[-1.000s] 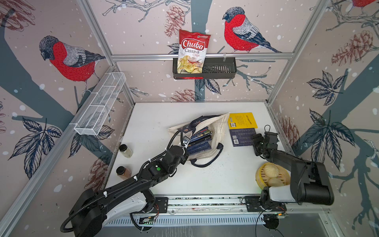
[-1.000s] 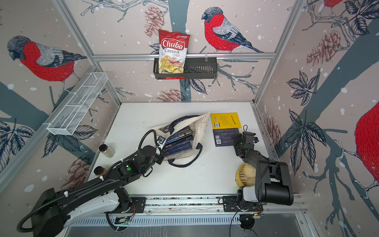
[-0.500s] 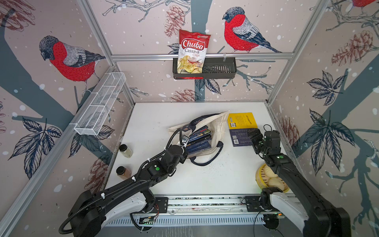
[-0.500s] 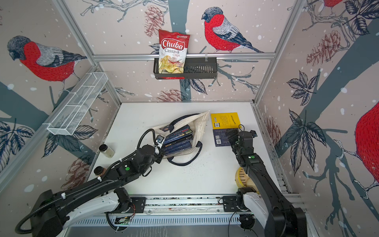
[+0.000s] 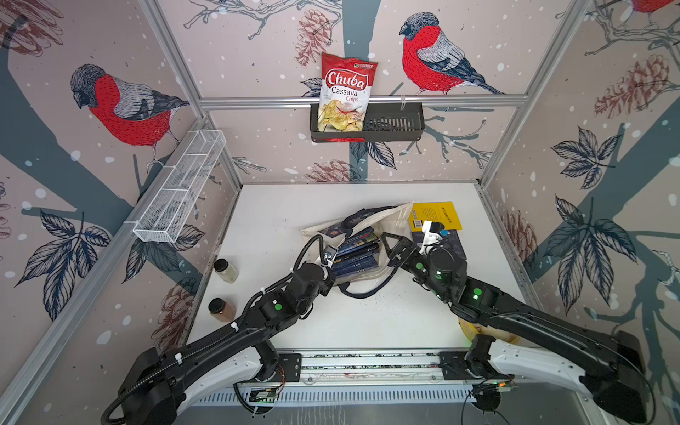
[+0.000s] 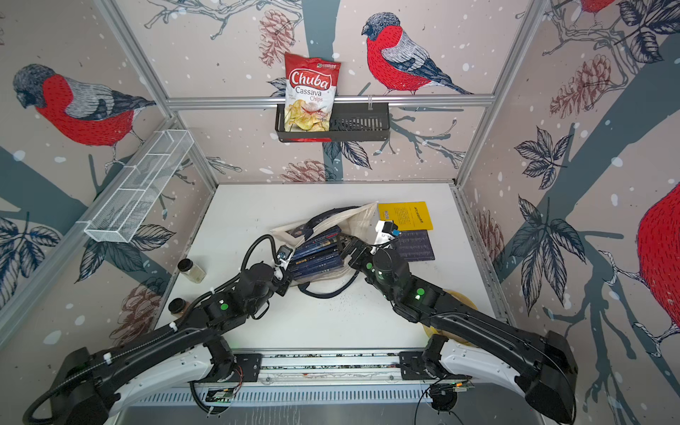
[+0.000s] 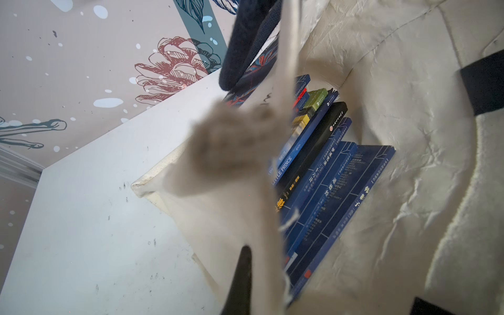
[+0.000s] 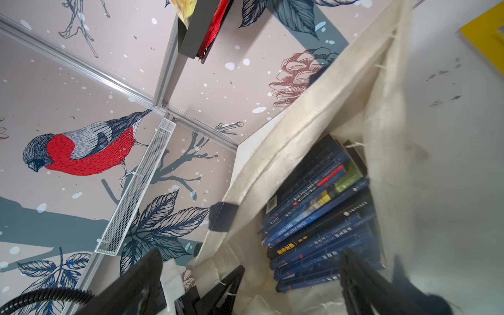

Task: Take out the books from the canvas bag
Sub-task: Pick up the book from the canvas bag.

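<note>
While left jaws pinch canvas bag [image 5: 397,217] rim (books [image 5: 355,254] inside), right jaws wide open, empty

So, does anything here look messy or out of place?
The cream canvas bag lies slumped sideways on the white table, mouth gaping, dark blue paperbacks stacked unevenly inside. Fine dark specks dot the table nearby.

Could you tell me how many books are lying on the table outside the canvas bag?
2: a yellow book toward the far right of the table, and a dark navy book just nearer than it. The right arm might hide another.
</note>
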{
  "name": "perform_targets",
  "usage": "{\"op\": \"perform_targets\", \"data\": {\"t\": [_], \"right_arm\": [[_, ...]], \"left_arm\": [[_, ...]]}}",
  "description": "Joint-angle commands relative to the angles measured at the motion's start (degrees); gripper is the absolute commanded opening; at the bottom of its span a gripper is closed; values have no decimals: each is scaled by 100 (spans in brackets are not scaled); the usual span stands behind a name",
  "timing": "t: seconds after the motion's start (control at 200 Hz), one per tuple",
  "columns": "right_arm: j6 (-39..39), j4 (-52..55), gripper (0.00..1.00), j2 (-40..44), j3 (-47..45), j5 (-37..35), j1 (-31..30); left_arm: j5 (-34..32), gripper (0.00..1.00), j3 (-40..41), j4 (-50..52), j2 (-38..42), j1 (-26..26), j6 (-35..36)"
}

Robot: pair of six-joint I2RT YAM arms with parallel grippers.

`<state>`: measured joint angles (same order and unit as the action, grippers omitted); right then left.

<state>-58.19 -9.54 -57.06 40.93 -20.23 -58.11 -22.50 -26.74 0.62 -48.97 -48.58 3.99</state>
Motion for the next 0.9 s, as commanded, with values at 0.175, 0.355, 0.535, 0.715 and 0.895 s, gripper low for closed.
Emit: {"op": "perform_targets", "data": {"t": [0.175,0.355,0.535,0.715,0.895], "right_arm": [[-371,-1122,91,-1400,51,119,-244],[-752,-1467,87,-2167,-91,173,-394],[-976,-1651,82,-2929,-251,308,-457],[-1174,-1492,81,-3348,-353,318,-334],[-1394,-1674,71,-3781,-459,679,-67]], "left_arm": [[209,0,186,-775,129,-64,392],[134,0,169,-793,5,-64,376],[224,0,135,-718,-53,-64,381],[226,0,126,-704,-38,-63,401],[271,0,126,-689,-97,-64,436]]}}
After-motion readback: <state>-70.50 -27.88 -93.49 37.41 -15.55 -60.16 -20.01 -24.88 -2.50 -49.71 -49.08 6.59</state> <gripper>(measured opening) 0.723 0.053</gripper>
